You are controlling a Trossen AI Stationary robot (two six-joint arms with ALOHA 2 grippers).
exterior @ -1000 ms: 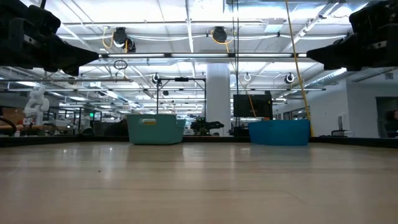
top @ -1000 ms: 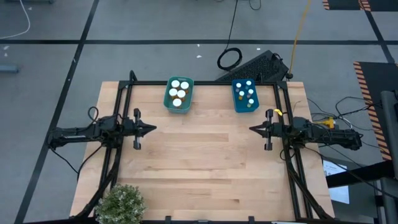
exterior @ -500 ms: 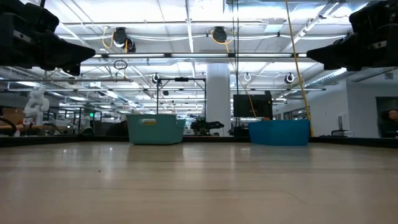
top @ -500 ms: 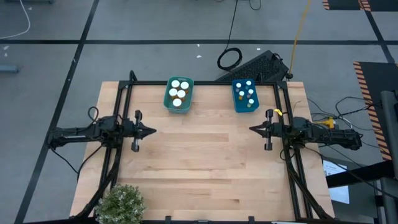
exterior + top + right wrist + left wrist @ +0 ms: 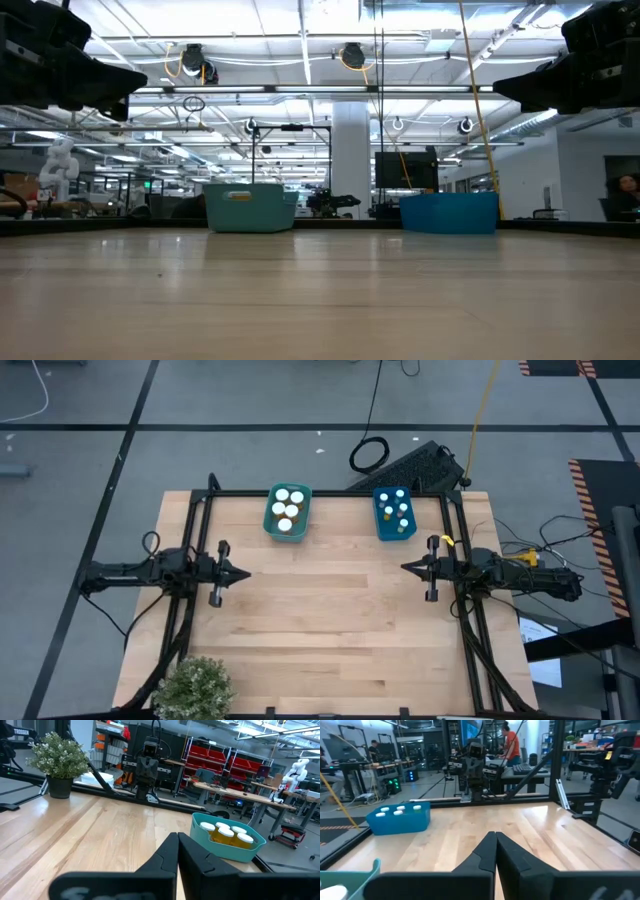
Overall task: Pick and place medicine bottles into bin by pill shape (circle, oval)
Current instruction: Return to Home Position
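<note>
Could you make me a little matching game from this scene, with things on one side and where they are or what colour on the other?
Things:
1. teal bin
2. blue bin
3. potted plant
4. left pincer

Descriptions:
A. shut, over the table's left side
B. holds the bigger white-capped bottles
C. near-left corner of the table
D. holds the smaller bottles

Pairs: 1-B, 2-D, 3-C, 4-A

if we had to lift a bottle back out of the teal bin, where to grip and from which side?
By its white cap, coming straight down. The bottles stand upright and packed together inside the teal bin, so its walls and the neighbours block any side approach; only the caps are exposed, as the right wrist view shows.
</note>
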